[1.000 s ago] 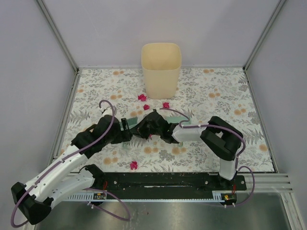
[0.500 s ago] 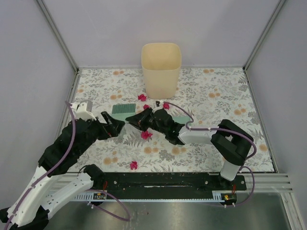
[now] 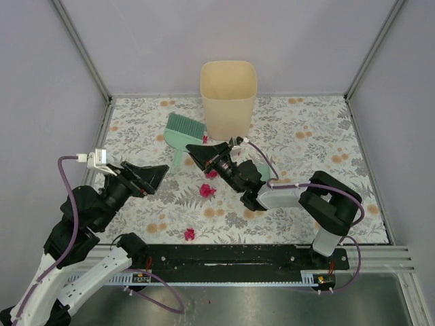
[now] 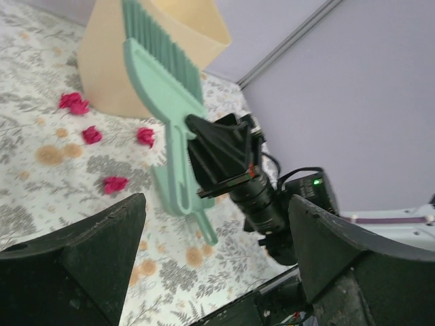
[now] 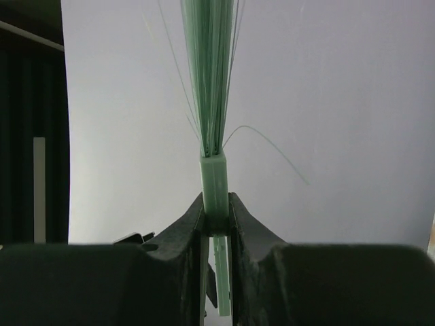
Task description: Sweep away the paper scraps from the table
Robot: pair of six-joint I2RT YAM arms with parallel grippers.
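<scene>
My right gripper [image 3: 198, 151] is shut on the green brush [image 3: 183, 129], which is lifted with its head just left of the beige bin [image 3: 228, 95]. In the right wrist view the jaws pinch the brush's [image 5: 215, 178] base, bristles pointing up. My left gripper [image 3: 158, 176] hangs open and empty over the table's [image 3: 306, 136] left side, facing the brush [image 4: 166, 88]. Magenta paper scraps lie on the cloth: one [image 3: 206, 191] below the right gripper, one [image 3: 189, 234] near the front, one [image 3: 212, 174] under the right wrist. The left wrist view shows several paper scraps [image 4: 114, 183] by the bin [image 4: 102, 75].
Metal rails frame the table, with grey walls behind. The arm bases sit on a black bar [image 3: 224, 255] at the near edge. A pale green piece [image 3: 259, 167] shows behind the right wrist. The right arm [image 3: 319, 204] stretches across the table's right half.
My left gripper has opened a little wider and moved up. The right gripper has carried the brush up and back toward the bin.
</scene>
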